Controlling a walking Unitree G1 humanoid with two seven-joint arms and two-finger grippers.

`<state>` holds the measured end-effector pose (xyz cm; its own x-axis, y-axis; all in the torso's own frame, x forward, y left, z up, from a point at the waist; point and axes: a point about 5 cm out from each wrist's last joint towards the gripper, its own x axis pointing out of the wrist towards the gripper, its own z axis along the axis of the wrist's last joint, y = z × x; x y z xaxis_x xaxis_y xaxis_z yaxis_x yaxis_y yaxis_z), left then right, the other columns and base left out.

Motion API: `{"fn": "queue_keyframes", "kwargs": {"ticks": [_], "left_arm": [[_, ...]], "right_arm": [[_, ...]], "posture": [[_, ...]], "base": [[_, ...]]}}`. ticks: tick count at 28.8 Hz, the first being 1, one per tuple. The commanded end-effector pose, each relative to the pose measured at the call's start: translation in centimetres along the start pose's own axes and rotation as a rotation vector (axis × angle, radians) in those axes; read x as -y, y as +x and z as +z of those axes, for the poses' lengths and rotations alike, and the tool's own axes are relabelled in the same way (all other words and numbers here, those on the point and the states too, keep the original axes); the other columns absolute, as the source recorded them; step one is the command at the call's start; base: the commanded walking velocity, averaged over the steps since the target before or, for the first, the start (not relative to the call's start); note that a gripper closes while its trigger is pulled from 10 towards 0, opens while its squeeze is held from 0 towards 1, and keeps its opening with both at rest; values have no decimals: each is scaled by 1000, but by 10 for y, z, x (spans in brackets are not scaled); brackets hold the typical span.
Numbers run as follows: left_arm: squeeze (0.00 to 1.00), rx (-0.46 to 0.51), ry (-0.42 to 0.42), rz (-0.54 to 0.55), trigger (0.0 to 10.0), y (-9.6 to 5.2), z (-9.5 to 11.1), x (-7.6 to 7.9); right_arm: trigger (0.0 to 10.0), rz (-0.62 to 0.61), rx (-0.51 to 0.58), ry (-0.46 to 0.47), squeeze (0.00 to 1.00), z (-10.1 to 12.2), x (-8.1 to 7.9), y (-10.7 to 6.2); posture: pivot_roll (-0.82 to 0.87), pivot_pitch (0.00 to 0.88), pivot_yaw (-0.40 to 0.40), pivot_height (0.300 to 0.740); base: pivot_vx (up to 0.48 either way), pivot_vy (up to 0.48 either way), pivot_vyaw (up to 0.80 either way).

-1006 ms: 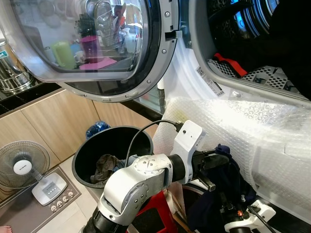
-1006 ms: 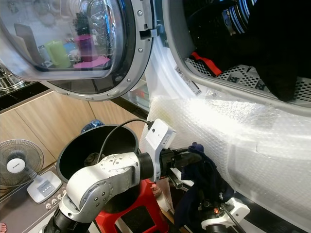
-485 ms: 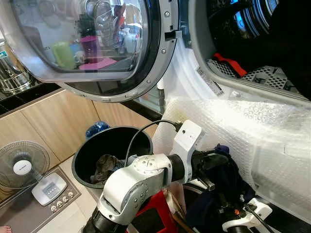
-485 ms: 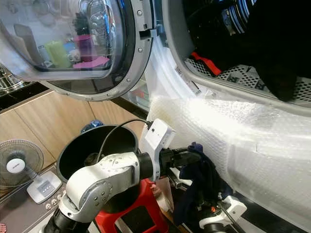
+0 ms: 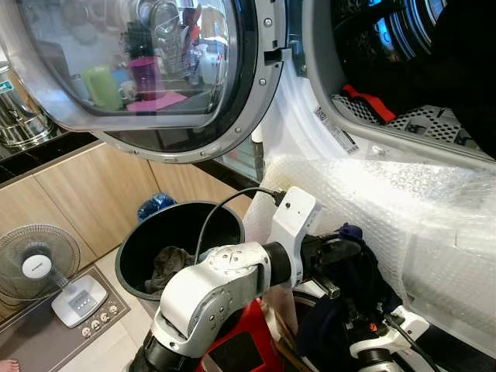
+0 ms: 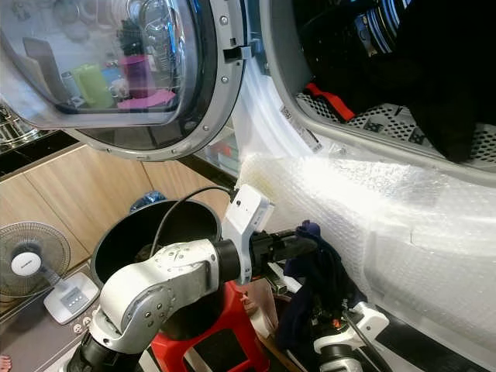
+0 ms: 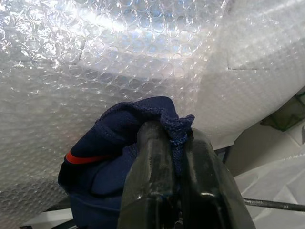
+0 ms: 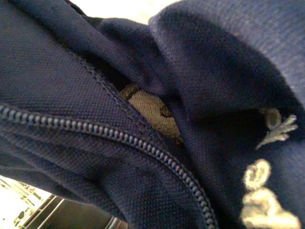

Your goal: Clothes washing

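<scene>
Your left gripper (image 7: 175, 143) pinches the navy zip-up garment (image 5: 353, 271), loading underway; right's fingers unreadable; lift toward the open drum (image 5: 403, 46).

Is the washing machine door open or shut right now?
Open. The round grey-rimmed glass door is swung out to the robot's left, and the dark drum opening is exposed, with clothes inside.

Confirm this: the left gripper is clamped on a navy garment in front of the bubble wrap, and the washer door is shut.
One thing is wrong: the washer door is swung wide open, as the left eye view shows, with the drum exposed. The rest holds: the left gripper is shut on the navy garment in front of the bubble wrap, seen in the left wrist view.
</scene>
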<state>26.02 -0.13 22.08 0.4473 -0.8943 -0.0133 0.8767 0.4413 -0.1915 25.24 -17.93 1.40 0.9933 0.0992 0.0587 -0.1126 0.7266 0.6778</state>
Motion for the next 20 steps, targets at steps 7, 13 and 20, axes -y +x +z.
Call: {"fn": "queue_keyframes", "kwargs": {"ticks": [7, 13, 20], "left_arm": [[1000, -27, 7, -107, 10000, -14, -1, 10], [1000, -103, 103, -84, 10000, -39, -16, -5], [1000, -14, 204, 345, 10000, -71, -6, -61]], "right_arm": [[0, 12, 44, 8, 0, 4, -6, 6], [0, 6, 31, -32, 0, 8, 1, 5], [0, 100, 14, -26, 0, 15, 1, -5]], "posture": [[57, 0, 131, 740], [52, 0, 139, 740], [54, 0, 135, 740]], "base": [[0, 0, 0], [0, 0, 0], [0, 0, 0]]}}
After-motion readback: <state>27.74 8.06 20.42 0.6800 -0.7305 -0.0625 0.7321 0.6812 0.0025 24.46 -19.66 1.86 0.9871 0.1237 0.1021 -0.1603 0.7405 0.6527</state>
